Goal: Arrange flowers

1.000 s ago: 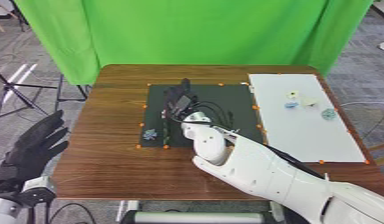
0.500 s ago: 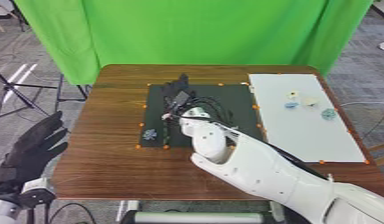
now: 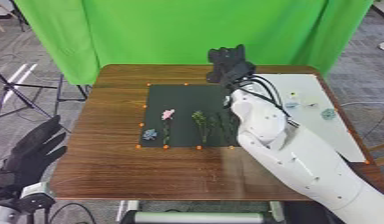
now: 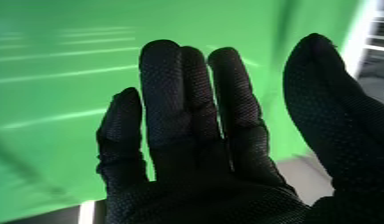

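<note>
Between placements, it seems: the right hand (image 3: 227, 63), upper centre, and left hand (image 3: 27, 152), lower left, are empty, fingers spread. Pink flower (image 3: 168, 114) and greenery (image 3: 200, 119) lie on the central dark mat (image 3: 182, 101); next, probably, a light pinch for the teal bloom (image 3: 328, 114) at right.

A flower (image 3: 168, 113) is pink, the sheet (image 3: 308, 132) white, the curtain (image 3: 153, 35) bright green, the table (image 3: 108, 155) wood-grained brown.

Right hand (image 3: 231, 68) was over the left part of the black mat (image 3: 177, 96), now off it, up at the table's (image 3: 104, 115) far edge, near the white sheet (image 3: 282, 85). Pink flower (image 3: 168, 114) and green sprig (image 3: 201, 120), mostly hidden behind hand and arm before, now in view. Forearm (image 3: 262, 122) has swung right too.
</note>
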`<state>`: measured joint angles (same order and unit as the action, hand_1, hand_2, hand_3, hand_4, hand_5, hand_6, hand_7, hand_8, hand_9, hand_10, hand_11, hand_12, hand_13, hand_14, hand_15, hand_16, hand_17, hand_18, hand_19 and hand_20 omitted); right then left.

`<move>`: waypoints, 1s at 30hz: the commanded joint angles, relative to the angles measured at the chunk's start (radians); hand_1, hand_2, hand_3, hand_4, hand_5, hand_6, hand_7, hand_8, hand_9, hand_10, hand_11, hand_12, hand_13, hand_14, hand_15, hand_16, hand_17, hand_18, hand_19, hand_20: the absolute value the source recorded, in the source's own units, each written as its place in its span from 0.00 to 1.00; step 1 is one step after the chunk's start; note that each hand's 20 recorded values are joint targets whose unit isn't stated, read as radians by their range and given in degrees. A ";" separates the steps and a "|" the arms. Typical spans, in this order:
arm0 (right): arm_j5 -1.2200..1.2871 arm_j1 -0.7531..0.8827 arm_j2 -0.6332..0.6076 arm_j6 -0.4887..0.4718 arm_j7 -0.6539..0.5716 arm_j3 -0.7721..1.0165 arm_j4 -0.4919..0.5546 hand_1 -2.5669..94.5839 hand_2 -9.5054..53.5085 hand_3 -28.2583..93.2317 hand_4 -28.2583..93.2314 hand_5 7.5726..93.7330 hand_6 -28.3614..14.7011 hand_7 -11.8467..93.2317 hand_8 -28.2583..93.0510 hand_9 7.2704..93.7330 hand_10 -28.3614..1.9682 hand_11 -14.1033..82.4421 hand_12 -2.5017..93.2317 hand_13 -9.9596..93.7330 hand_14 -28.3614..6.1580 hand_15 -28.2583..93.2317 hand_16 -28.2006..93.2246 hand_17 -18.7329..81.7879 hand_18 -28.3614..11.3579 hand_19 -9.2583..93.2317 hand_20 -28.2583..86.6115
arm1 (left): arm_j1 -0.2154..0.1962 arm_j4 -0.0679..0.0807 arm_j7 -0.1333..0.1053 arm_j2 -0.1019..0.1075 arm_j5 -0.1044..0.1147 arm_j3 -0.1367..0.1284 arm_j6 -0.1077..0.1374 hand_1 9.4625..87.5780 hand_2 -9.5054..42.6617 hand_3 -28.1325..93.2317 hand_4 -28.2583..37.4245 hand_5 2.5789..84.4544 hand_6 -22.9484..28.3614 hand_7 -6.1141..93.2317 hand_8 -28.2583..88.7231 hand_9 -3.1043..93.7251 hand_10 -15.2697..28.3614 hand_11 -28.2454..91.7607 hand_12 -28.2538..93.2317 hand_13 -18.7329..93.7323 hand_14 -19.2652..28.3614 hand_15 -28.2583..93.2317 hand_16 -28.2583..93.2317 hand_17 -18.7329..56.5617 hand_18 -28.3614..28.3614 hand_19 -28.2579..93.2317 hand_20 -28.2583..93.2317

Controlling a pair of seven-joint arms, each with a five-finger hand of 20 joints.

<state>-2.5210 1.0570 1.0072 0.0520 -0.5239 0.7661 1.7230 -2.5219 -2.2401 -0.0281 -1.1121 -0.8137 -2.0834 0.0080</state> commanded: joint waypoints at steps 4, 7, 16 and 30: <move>0.023 0.303 -0.272 0.019 -0.185 0.281 -0.018 0.30 0.00 0.96 0.03 0.30 0.51 0.42 0.12 0.32 0.40 0.43 0.30 0.43 0.46 0.59 0.38 0.30 0.21 0.72 0.64 | -0.010 -0.004 -0.005 -0.013 -0.002 0.006 0.003 0.19 0.12 0.80 0.03 0.22 0.46 0.24 0.16 0.19 0.53 0.31 0.41 0.26 0.63 0.33 0.31 0.09 0.79 0.50 0.32; 0.030 0.368 -0.288 0.000 -0.224 0.355 -0.014 0.29 0.00 0.96 0.03 0.27 0.49 0.39 0.14 0.28 0.38 0.39 0.30 0.39 0.42 0.53 0.39 0.28 0.21 0.68 0.59 | -0.012 -0.003 -0.005 -0.011 0.001 0.007 0.002 0.19 0.13 0.80 0.03 0.22 0.46 0.24 0.16 0.19 0.53 0.30 0.41 0.26 0.63 0.33 0.31 0.09 0.79 0.50 0.32; 0.115 0.446 -0.299 -0.047 -0.247 0.451 -0.086 0.29 0.00 0.95 0.03 0.26 0.48 0.36 0.15 0.29 0.40 0.36 0.30 0.40 0.43 0.46 0.41 0.26 0.20 0.63 0.54 | -0.009 0.003 -0.001 -0.008 0.001 0.008 -0.004 0.19 0.13 0.80 0.03 0.22 0.46 0.24 0.16 0.19 0.53 0.30 0.41 0.26 0.63 0.33 0.31 0.08 0.79 0.50 0.32; 0.206 0.414 -0.337 -0.015 -0.134 0.426 -0.199 0.32 0.00 0.96 0.01 0.34 0.55 0.42 0.12 0.44 0.56 0.43 0.26 0.57 0.61 0.57 0.40 0.31 0.23 0.70 0.58 | -0.013 0.000 -0.006 -0.009 0.001 0.004 -0.003 0.19 0.12 0.80 0.03 0.22 0.45 0.24 0.16 0.19 0.53 0.30 0.41 0.26 0.63 0.33 0.31 0.09 0.79 0.50 0.32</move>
<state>-2.3086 1.4704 0.6927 -0.0417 -0.7494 1.1895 1.5497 -2.5235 -2.2383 -0.0309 -1.1170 -0.8135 -2.0766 0.0061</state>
